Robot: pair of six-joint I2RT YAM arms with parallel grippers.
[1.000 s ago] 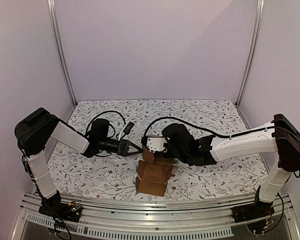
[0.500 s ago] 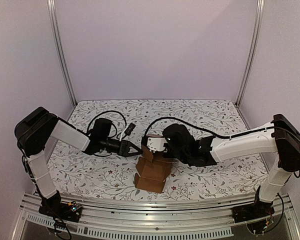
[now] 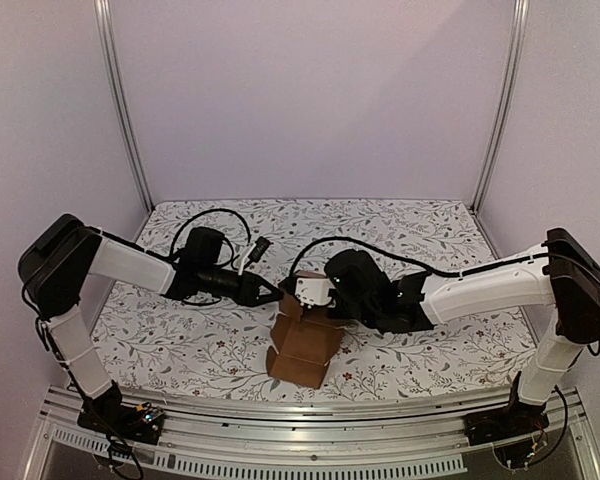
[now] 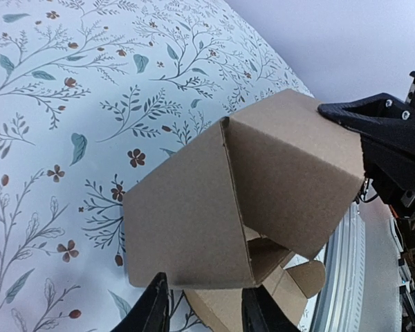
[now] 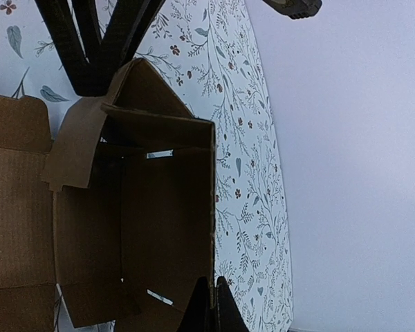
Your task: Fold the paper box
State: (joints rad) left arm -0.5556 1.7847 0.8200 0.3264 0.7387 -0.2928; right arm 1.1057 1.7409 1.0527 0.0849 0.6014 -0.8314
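Note:
The paper box [image 3: 305,345] is a brown, half-formed cardboard piece standing tilted at the front middle of the table, with loose flaps hanging toward the near edge. My right gripper [image 5: 213,304] is shut on the thin upper edge of one wall, and the dark hollow inside of the paper box [image 5: 145,228] shows in the left half of the right wrist view. My left gripper [image 4: 204,315] is open, its fingers [image 4: 152,308] just under the outer wall of the paper box [image 4: 249,200], with a lower flap showing between them. In the top view the left gripper [image 3: 274,291] points at the box's upper left corner.
A floral cloth [image 3: 410,225] covers the table. An aluminium rail [image 3: 380,410] runs along the near edge, and metal posts [image 3: 120,100] stand at the back corners. Black cables [image 3: 215,225] loop over the left arm.
The left arm has shifted slightly, its gripper still close to the box's upper left corner. The box has shifted slightly to the left. The right gripper keeps its hold.

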